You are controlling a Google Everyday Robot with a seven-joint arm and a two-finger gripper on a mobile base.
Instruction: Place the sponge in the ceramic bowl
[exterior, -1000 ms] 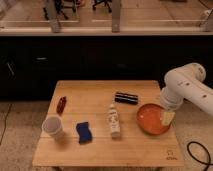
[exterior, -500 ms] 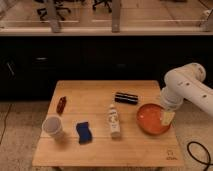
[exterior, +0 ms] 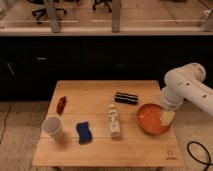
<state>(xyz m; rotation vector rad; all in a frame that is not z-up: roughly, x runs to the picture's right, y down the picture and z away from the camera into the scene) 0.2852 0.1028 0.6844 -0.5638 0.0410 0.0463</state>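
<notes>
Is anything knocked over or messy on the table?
The white bottle lies on its side in the middle of the table, not standing up. No spill shows around it. The gripper is over the right edge of the ceramic bowl, far from the sponge, which lies left of the bottle.

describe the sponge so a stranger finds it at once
On the wooden table, look front left, between the pale grey cup and the white bottle. The dark-blue wavy-sided sponge is the only blue thing; the gripper is far right, over the orange-red ceramic bowl.
</notes>
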